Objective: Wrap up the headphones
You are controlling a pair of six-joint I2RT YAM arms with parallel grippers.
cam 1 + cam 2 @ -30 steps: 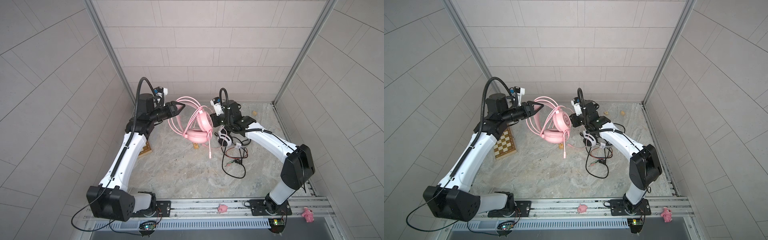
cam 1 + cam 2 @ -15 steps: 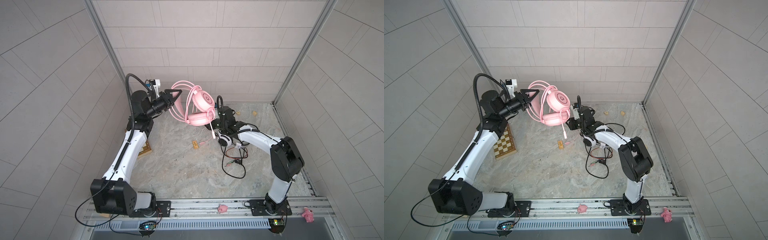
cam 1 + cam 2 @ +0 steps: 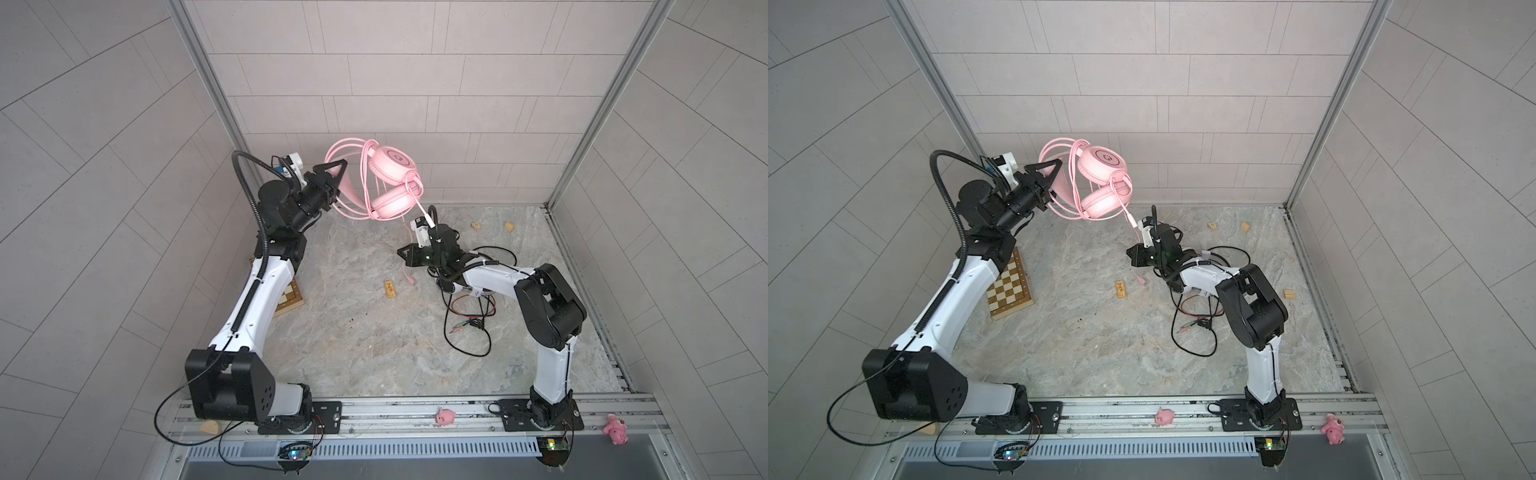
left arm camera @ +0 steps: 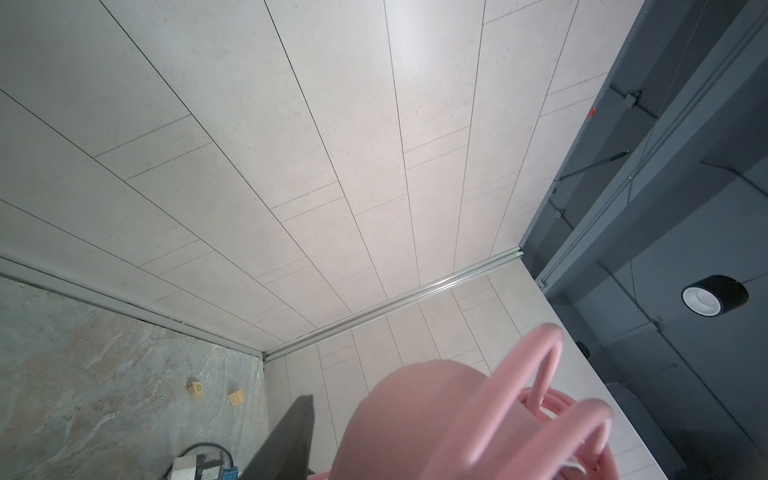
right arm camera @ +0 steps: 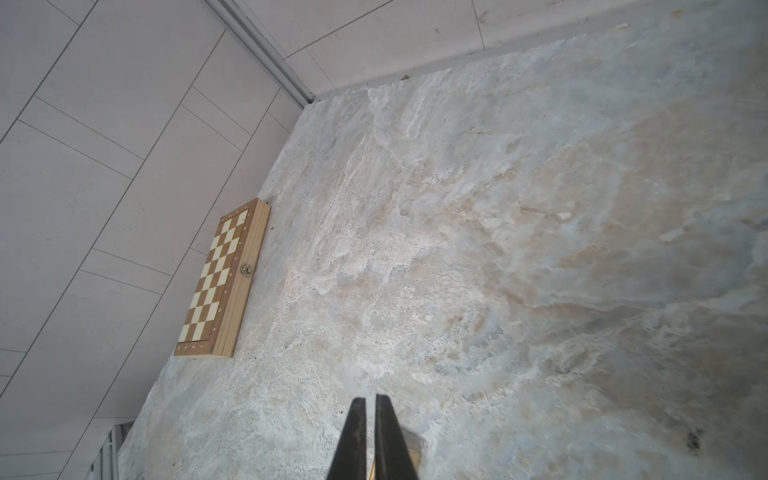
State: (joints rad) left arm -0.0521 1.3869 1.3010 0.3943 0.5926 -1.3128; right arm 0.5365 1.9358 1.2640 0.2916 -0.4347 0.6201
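The pink headphones (image 3: 390, 164) (image 3: 1102, 160) hang high near the back wall, with cable loops wound round the headband. My left gripper (image 3: 332, 174) (image 3: 1042, 176) is shut on that headband; the left wrist view shows one dark finger (image 4: 291, 436) beside blurred pink (image 4: 436, 415). A loose pink cable end (image 3: 410, 281) dangles to the floor. My right gripper (image 3: 405, 253) (image 5: 370, 401) hovers low over the floor, shut and empty. The white-and-black headphones (image 3: 446, 286) lie mostly hidden under the right arm, with their black cable (image 3: 465, 332) sprawled in front.
A folded chessboard (image 3: 1009, 286) (image 5: 224, 282) lies by the left wall. Small wooden blocks sit mid-floor (image 3: 390, 289) and near the back right (image 3: 476, 225). Pink pig toys (image 3: 445, 415) rest on the front rail. The back wall stands just behind the raised headset.
My left gripper has lifted the pink headphones higher up toward the back wall. My right gripper has closed with nothing in it and now sits lower, apart from the headset.
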